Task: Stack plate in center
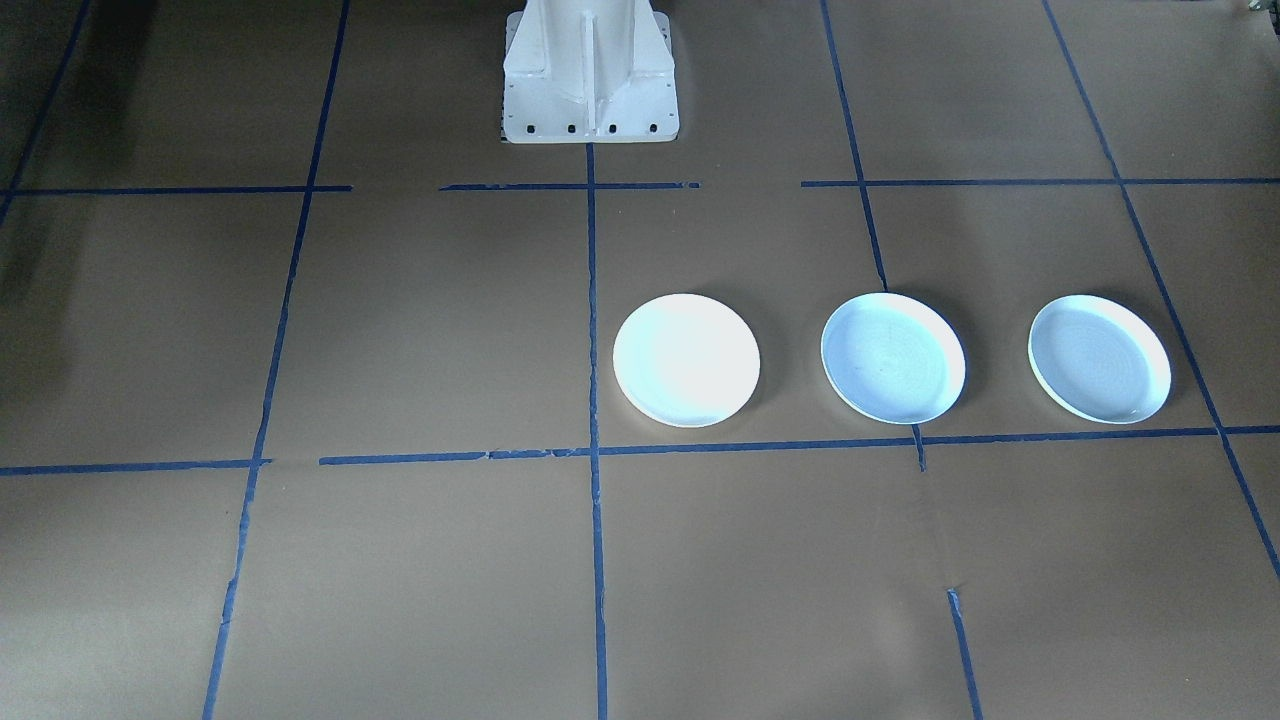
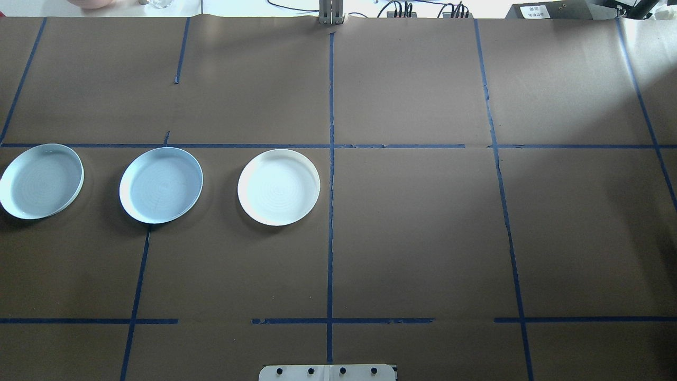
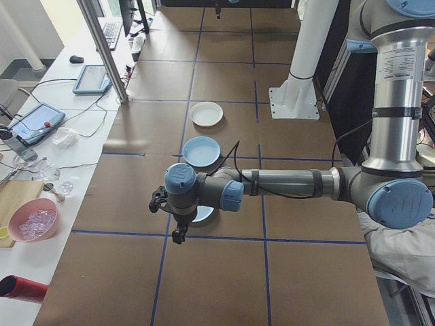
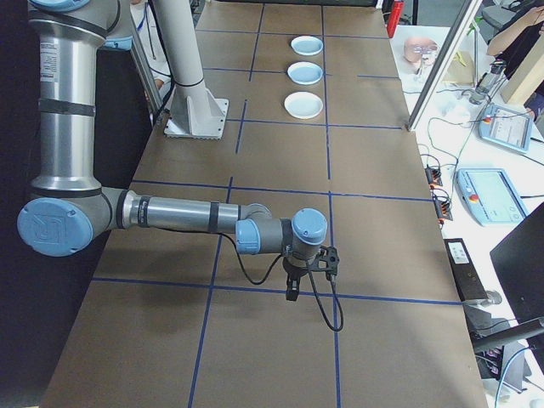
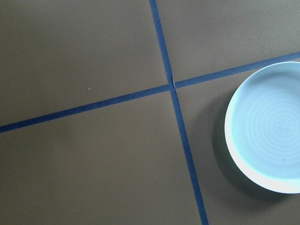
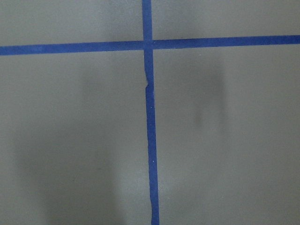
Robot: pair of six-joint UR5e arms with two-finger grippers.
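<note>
Three pale round plates lie in a row on the robot's left half of the table. The center plate [image 2: 161, 185] [image 1: 893, 357] [image 4: 305, 73] is bluish-white with faint rings. A whiter plate [image 2: 278, 187] [image 1: 686, 359] lies nearest the table's middle line, and an outer plate [image 2: 41, 181] [image 1: 1099, 358] lies at the left end. In the left wrist view a ringed plate [image 5: 269, 126] shows at the right edge. My left gripper [image 3: 178, 234] hangs above the table beside the nearest plate; my right gripper [image 4: 293, 289] hangs over bare table far from the plates. From these side views I cannot tell whether either is open or shut.
Blue tape lines [image 2: 331, 211] grid the brown table. The white robot pedestal [image 1: 590, 80] stands at the robot's edge. A side bench holds a pink bowl [image 3: 32, 221], tablets [image 3: 92, 78] and a teach pendant [image 4: 491, 194]. A person's sleeve shows at the far corner [image 4: 518, 25].
</note>
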